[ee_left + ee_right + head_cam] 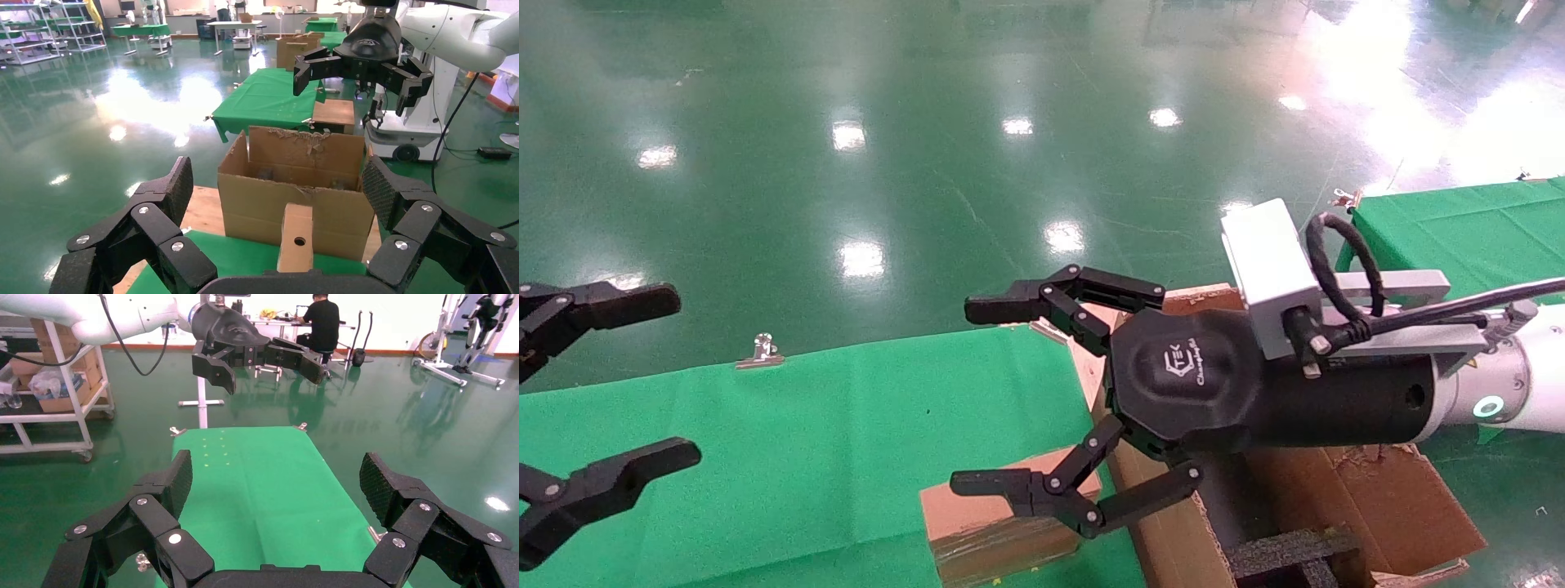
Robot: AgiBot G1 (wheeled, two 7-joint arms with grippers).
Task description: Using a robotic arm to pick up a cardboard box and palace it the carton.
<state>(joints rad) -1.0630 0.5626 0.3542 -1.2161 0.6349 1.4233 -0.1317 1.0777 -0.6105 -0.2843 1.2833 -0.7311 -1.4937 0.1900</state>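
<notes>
I count two grippers: my right gripper (981,396), jaws spread wide with nothing between them, and my left gripper (633,384), likewise spread and bare. There is one small cardboard box (989,523) and one large carton (1377,490), and inside the carton I can make out one black foam block (1291,551). I also count several green-clothed tables (829,441) and several metal binder clips (760,351).

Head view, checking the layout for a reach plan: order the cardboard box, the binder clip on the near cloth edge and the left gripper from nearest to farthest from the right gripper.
1. cardboard box, just under the right gripper's open fingers.
2. binder clip, leftward on the cloth's far edge.
3. left gripper, open at the far left.
</notes>
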